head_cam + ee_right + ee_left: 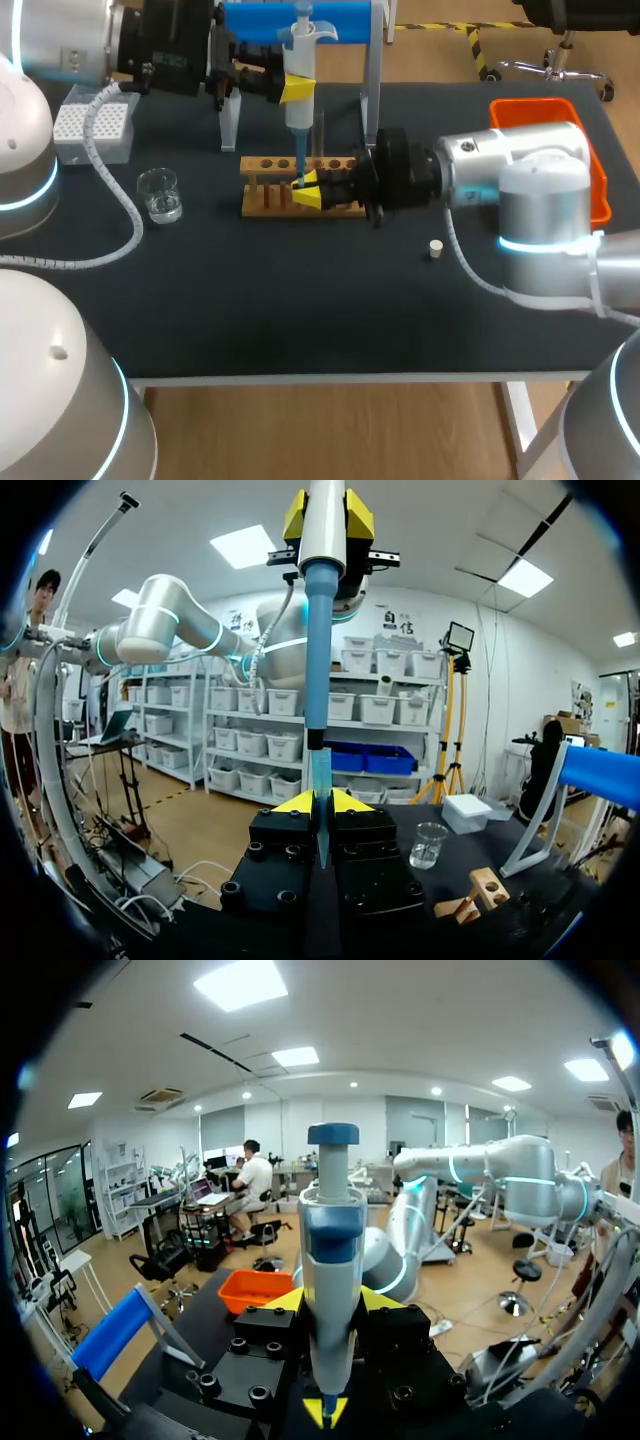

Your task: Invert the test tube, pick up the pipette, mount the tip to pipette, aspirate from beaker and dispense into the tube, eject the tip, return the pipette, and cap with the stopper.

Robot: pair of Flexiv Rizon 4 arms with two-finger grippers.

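Observation:
My left gripper (298, 88) comes in from the upper left and is shut on the white-and-blue pipette (300, 70), holding it upright. In the left wrist view the pipette (332, 1250) stands between the yellow fingers of that gripper (332, 1300). Its lower end points down into a small light-blue pipette tip (320, 830), which stands upright in my right gripper (320, 802), shut on it over the wooden rack (265, 200). The right gripper (306, 190) sits directly under the pipette. The glass beaker (160, 195) stands to the left of the rack, and the small white stopper (435, 248) lies on the mat at the right.
A white tip box (93, 125) sits at the far left. The blue pipette stand (340, 20) rises behind the rack. An orange bin (600, 190) stands at the right edge, partly behind my right arm. The mat's front half is bare.

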